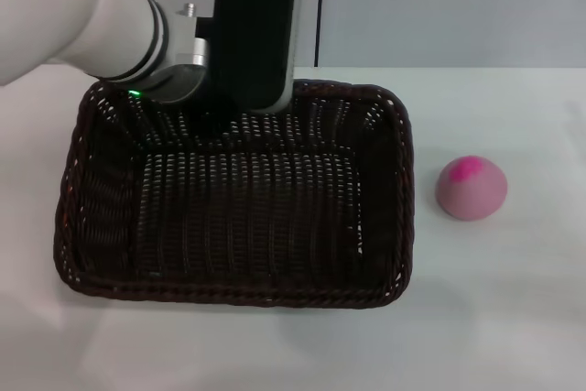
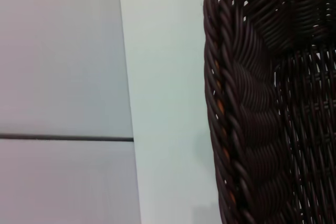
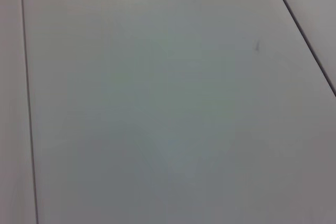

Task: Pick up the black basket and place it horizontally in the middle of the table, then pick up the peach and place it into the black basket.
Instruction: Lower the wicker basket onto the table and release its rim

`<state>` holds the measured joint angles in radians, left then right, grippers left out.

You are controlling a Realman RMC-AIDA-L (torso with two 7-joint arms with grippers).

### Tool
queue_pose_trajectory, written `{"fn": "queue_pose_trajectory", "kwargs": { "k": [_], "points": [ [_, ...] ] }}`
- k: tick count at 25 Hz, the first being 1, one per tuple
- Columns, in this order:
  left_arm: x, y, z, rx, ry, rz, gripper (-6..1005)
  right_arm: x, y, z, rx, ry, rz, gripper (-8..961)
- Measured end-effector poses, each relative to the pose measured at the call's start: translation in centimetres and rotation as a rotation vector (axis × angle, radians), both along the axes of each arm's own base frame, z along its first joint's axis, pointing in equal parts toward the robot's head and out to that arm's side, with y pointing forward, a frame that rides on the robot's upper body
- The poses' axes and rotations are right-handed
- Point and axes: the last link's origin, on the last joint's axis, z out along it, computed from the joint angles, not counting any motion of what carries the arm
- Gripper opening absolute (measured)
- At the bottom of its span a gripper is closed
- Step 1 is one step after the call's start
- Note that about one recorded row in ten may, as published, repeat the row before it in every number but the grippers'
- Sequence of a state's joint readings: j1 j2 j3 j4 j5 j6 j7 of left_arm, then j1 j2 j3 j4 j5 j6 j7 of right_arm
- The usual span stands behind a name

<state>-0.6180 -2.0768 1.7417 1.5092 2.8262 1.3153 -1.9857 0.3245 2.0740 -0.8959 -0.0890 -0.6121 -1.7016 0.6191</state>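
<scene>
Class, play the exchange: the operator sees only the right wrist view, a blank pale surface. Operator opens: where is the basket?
Observer: The black basket sits on the table, long side across, in the head view.
Operator: And the peach?
Observer: The peach lies on the table to the basket's right, apart from it, not inside.
Operator: Is an arm working?
Observer: The left pincer is at the basket's far rim; the left wrist view shows the braided rim close up.

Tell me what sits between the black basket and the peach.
Nothing: in the head view only a bare strip of the table separates the black basket from the peach, which lies off the basket's right side.
</scene>
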Motion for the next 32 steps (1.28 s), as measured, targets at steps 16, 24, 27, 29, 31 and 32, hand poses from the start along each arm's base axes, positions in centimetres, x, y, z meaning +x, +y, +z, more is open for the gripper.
{"fn": "queue_pose_trajectory", "kwargs": {
  "k": [16, 24, 27, 29, 31, 32],
  "points": [
    [0.1, 0.0, -0.4, 0.015, -0.023, 0.009, 318, 0.1, 0.2, -0.1, -0.006, -0.002, -0.011, 634],
    [0.3, 0.2, -0.1, 0.041, -0.047, -0.009, 588, 0.2, 0.2, 0.0, -0.001, 0.0, -0.015, 633],
    [0.8, 0.4, 0.6, 0.08, -0.103, -0.029, 596, 0.3, 0.0, 0.3, 0.007, 0.002, -0.014, 633],
    [1.0, 0.7, 1.5, 0.121, -0.156, -0.035, 596, 0.3, -0.1, 0.4, 0.003, -0.003, -0.008, 633],
    [1.1, 0.9, 2.7, 0.168, -0.232, -0.033, 596, 0.3, -0.2, 0.9, -0.018, -0.025, 0.02, 633],
    [1.1, 1.0, 3.3, 0.19, -0.277, -0.027, 596, 0.3, -0.2, 1.3, -0.046, -0.037, 0.044, 633]
  ]
}}
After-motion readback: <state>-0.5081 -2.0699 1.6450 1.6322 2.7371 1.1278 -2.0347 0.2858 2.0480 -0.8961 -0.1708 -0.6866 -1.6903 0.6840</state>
